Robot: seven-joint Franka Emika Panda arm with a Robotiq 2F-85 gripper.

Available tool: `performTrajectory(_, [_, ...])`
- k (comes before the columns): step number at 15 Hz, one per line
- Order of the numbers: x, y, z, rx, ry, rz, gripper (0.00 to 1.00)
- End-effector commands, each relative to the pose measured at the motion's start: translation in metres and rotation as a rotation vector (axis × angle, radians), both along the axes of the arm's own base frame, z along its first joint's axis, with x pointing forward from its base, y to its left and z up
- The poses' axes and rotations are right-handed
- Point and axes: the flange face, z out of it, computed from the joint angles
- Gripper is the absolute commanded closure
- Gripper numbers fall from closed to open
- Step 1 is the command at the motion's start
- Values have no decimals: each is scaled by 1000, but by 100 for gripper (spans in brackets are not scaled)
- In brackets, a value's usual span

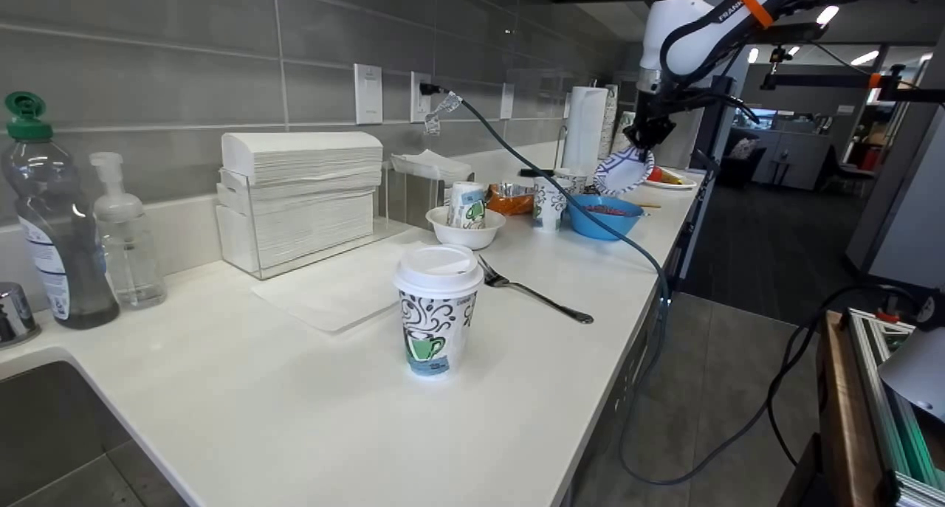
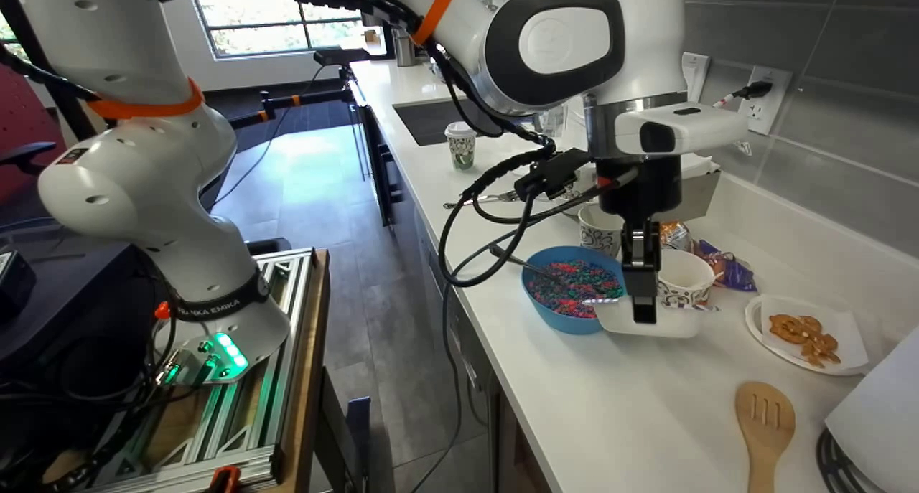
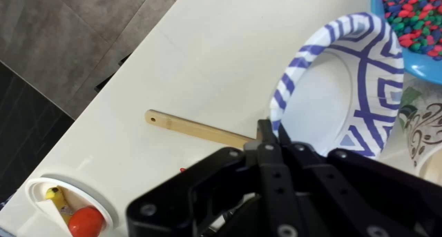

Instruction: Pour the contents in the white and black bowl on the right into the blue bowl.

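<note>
My gripper [image 3: 275, 131] is shut on the rim of a white paper bowl with a blue-purple pattern [image 3: 321, 95]. The patterned bowl is held tilted above the counter, and its visible inside shows a bare base and wall. In an exterior view it hangs below the gripper fingers [image 2: 644, 310], close beside the blue bowl [image 2: 563, 321]. The blue bowl holds many red, green and blue pebble-like pieces [image 2: 574, 288], with a utensil handle sticking out. Its edge shows at the right of the wrist view [image 3: 423, 66]. The patterned bowl [image 1: 620, 175] also hangs behind the blue bowl [image 1: 590, 226] in an exterior view.
Patterned paper cups [image 2: 599, 227] stand close to the blue bowl. A wooden spatula [image 2: 764, 421] and a plate of brown snacks [image 2: 754, 317] lie on the counter [image 2: 610, 407]. A plate with toy-like fruit [image 3: 30, 188] is nearby. A cord [image 1: 620, 234] hangs across the counter.
</note>
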Motion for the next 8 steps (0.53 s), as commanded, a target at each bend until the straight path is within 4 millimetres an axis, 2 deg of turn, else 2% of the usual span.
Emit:
performTrajectory(1, [-14,-24,-3,123,-57,16,100])
performTrajectory(8, [-62,-96,-34,331,-145,-157,100])
